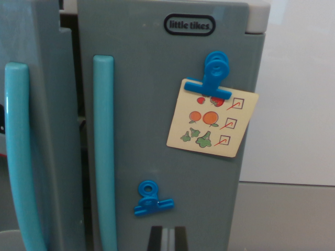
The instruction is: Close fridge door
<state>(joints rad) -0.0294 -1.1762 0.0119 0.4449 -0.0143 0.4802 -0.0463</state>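
We're looking close-up at a toy fridge from the wrist cam. The fridge door [172, 68] fills the middle of the frame, grey-blue plastic, w/ a "little tikes" logo [189, 25] near its top edge. A teal vertical handle [104, 151] runs down the door's left side in the wrist view. Left of that we see a dark gap [82, 125] between this door and a second grey panel [47, 104], which carries its own teal handle [20, 157] at the wrist view's left edge. We can't tell for sure from this angle whether the fridge door sits flush or slightly ajar.

On the door's upper right part, a blue clip [213, 73] pins a cream note card [212, 123], tilted a bit, printed w/ red fruit, oranges, green veg and three ticked boxes. The card's right corner reaches just past the door's right edge. Lower down, approx. mid-door, a second blue clip [151, 198] sits alone, holding nothing.

At the bottom edge of the frame we see the claw [167, 239]: two dark fingers [155, 239] w/ a narrow light strip between them, in front of the door's lower part. Only the tips show, so we can't tell if it's released or clenched. Behind, on the right, a white wall [298, 94] meets a grey floor-like surface [288, 214].
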